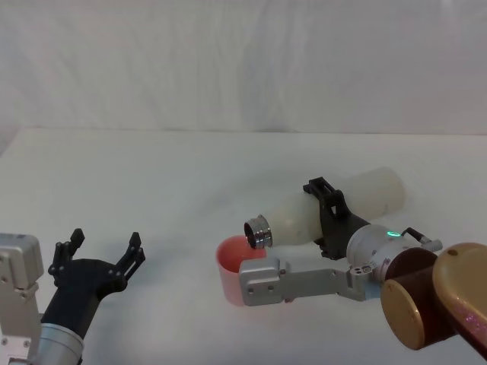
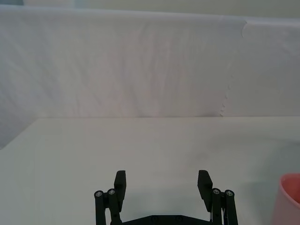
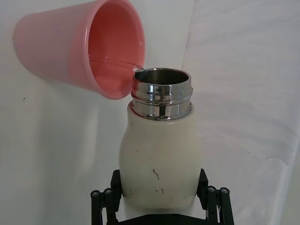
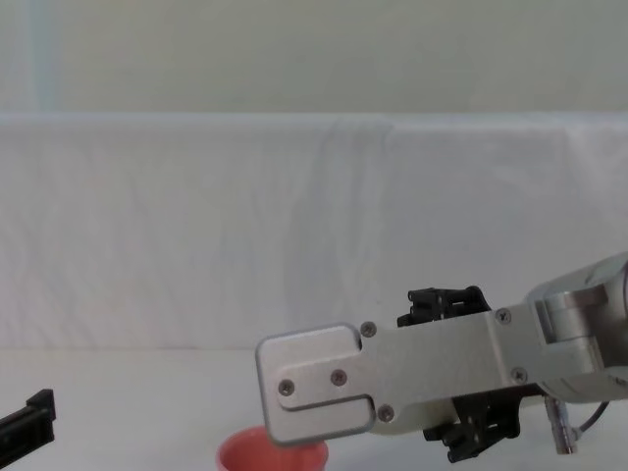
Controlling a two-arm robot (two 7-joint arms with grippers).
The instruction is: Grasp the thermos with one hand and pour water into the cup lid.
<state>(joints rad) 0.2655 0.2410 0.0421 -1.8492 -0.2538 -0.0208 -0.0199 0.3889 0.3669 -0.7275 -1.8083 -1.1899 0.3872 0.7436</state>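
Mid-pour, the right gripper [image 1: 326, 215] clamped the tilted thermos [image 1: 327, 209] over the cup lid [image 1: 230, 260] near the table's [image 1: 152, 175] front edge.
Further tipping risked water overshooting the rim; the left gripper [image 1: 103, 251] sat wide open, idle.

cream-white thermos [image 1: 335, 205] with shiny steel neck, pink-red cup lid [image 1: 230, 262], black grippers [image 1: 326, 217], white table [image 1: 152, 190]

Before me lies a white table [image 1: 152, 190], its top smooth and matte, running back to a straight far edge. Behind that edge hangs a white cloth [image 1: 243, 61], lightly creased, covering the backdrop; from my chest I see it [image 4: 196, 226] rise to a level top line, with a pale greenish wall [image 4: 294, 49] above it.
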